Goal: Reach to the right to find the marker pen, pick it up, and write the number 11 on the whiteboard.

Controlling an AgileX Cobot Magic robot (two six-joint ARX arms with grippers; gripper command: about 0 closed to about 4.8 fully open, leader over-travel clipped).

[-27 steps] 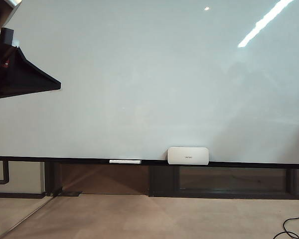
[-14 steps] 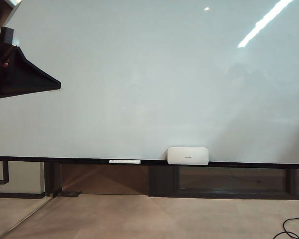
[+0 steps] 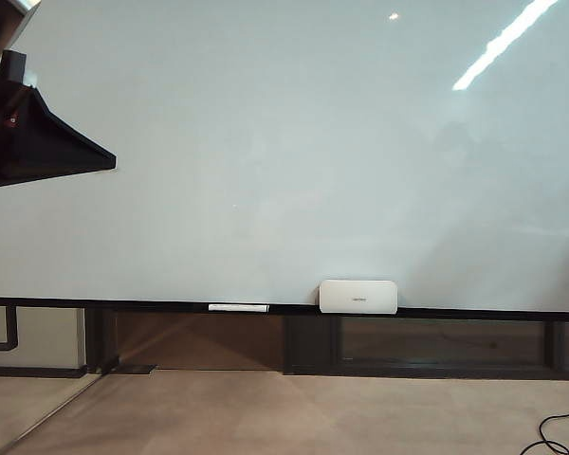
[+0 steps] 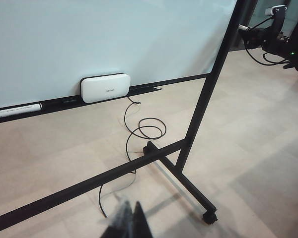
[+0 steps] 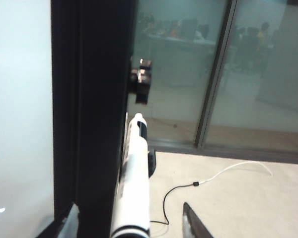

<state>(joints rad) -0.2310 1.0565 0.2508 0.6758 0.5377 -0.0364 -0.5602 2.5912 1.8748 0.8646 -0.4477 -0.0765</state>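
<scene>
so far the whiteboard (image 3: 284,152) is blank, with no number 11 on it, so we judge the task to be at its searching step. in the right wrist view our right gripper (image 5: 131,220) has its fingers (image 5: 193,223) about half open, empty, one on each side of a white pen-like stick with a dark band (image 5: 134,183) that runs alongside the board's black side post (image 5: 94,114). it sits at the board's right edge, where the task sends us, so we take it for the marker pen, though we cannot be sure; the gap suits closing around its barrel next. whether the fingers already touch it we cannot tell. in the exterior view this gripper is out of sight. the left gripper (image 4: 128,224) shows only dark, blurred fingertips above the floor, apparently close together, and we cannot tell its state; it looks parked out of the way. on the bottom rail (image 3: 455,312) rest a white stick with black ends (image 3: 238,307) and, just to its right, a white rounded box (image 3: 358,296), kept there for storage.
</scene>
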